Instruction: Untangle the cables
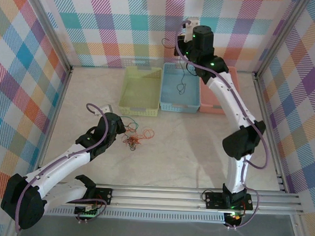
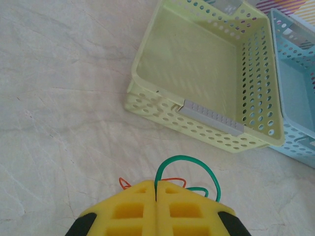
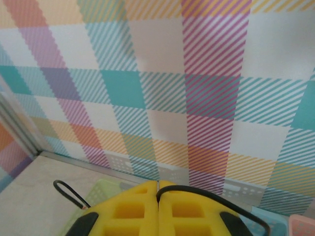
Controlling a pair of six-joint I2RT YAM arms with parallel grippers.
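The black cable (image 1: 181, 86) hangs above the blue basket (image 1: 175, 107), pinched in the closed right gripper (image 3: 157, 191); lower it slowly so it coils inside. The tangle (image 1: 136, 140) lies in front of the yellow basket, where the closed left gripper (image 2: 156, 191) pins a green cable (image 2: 189, 160) (orange strand (image 2: 173, 180) alongside). The yellow basket (image 2: 206, 120), left of the blue one, could snag a swinging end.
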